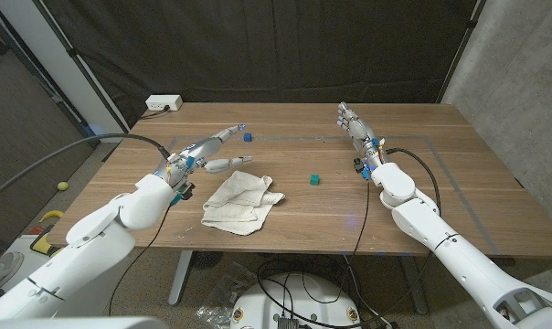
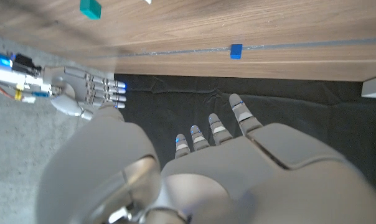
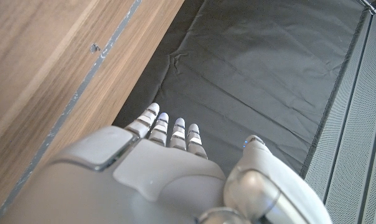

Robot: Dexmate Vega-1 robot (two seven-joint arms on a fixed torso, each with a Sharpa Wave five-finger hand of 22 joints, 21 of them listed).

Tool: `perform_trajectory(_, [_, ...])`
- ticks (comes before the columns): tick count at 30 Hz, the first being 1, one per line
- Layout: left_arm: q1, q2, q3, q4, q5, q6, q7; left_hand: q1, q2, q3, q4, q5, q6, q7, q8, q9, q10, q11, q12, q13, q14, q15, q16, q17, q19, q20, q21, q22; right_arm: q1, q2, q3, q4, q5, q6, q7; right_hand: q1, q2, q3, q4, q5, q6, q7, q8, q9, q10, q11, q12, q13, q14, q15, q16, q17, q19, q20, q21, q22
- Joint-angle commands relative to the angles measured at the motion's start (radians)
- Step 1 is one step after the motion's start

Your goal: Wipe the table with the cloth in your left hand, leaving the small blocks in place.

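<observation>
We can tell from the head view that the left hand (image 1: 207,151) does not touch the table (image 1: 459,174) beside the cloth (image 1: 242,201); its palm is turned from view. The underside of the cloth is hidden by its own folds. The teal block (image 2: 90,7) is cut off by the frame edge in the left wrist view. The right hand (image 3: 169,168) shows its palm side in the right wrist view, with the wrist cropped. The white box (image 1: 164,103) at the table's far left corner is an electrical outlet box.
</observation>
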Motion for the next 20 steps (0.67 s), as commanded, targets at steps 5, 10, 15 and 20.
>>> perform_trajectory(5, [-0.104, -0.092, -0.017, 0.216, -0.307, -0.255, -0.047, -0.043, -0.005, -0.028, 0.008, 0.009, -0.055, -0.002, -0.001, -0.005, -0.049, 0.004, -0.002, -0.027, -0.059, 0.006, 0.0, -0.027, -0.043, 0.0, -0.026, 0.001, -0.007, -0.008, -0.006, -0.031, -0.03, -0.074, -0.046, -0.014, -0.005, -0.003, -0.004, 0.006, -0.001, -0.007, 0.004, 0.003, 0.007, -0.002, 0.005, 0.002, -0.002, 0.002, 0.004, 0.003, -0.004, 0.002, -0.002, 0.003])
perform_trajectory(10, [-0.161, -0.104, 0.008, 0.304, -0.378, -0.319, -0.09, -0.081, -0.005, -0.048, 0.014, 0.012, -0.095, -0.003, 0.0, -0.009, -0.093, 0.006, -0.003, -0.049, -0.094, 0.013, 0.002, -0.048, -0.077, -0.004, -0.049, 0.003, -0.02, -0.008, -0.005, -0.067, -0.05, -0.121, -0.09, -0.019, -0.01, -0.007, -0.003, 0.005, 0.003, -0.013, 0.005, 0.003, 0.008, 0.0, 0.006, 0.002, -0.005, -0.002, 0.004, 0.003, -0.006, 0.002, -0.003, 0.003])
perform_trajectory(15, [-0.204, -0.118, 0.033, 0.382, -0.415, -0.355, -0.109, -0.096, -0.003, -0.057, 0.013, 0.013, -0.113, -0.003, 0.001, -0.009, -0.11, 0.006, -0.001, -0.061, -0.117, 0.017, 0.001, -0.059, -0.098, -0.014, -0.062, 0.003, -0.029, -0.009, -0.012, -0.098, -0.062, -0.152, -0.11, -0.021, -0.012, -0.009, -0.002, 0.005, 0.004, -0.015, 0.006, 0.003, 0.008, -0.001, 0.006, 0.002, -0.006, -0.004, 0.003, 0.003, -0.006, 0.001, -0.003, 0.003])
perform_trajectory(20, [-0.25, -0.126, 0.06, 0.453, -0.442, -0.371, -0.126, -0.099, -0.002, -0.059, 0.013, 0.014, -0.119, -0.003, 0.002, -0.009, -0.112, 0.007, 0.0, -0.064, -0.12, 0.017, 0.003, -0.062, -0.107, -0.015, -0.067, 0.004, -0.024, -0.005, -0.018, -0.104, -0.07, -0.158, -0.119, -0.023, -0.014, -0.011, -0.002, 0.006, 0.004, -0.014, 0.005, 0.003, 0.007, -0.002, 0.005, 0.002, -0.006, -0.008, 0.003, 0.003, -0.007, 0.001, -0.004, 0.003])
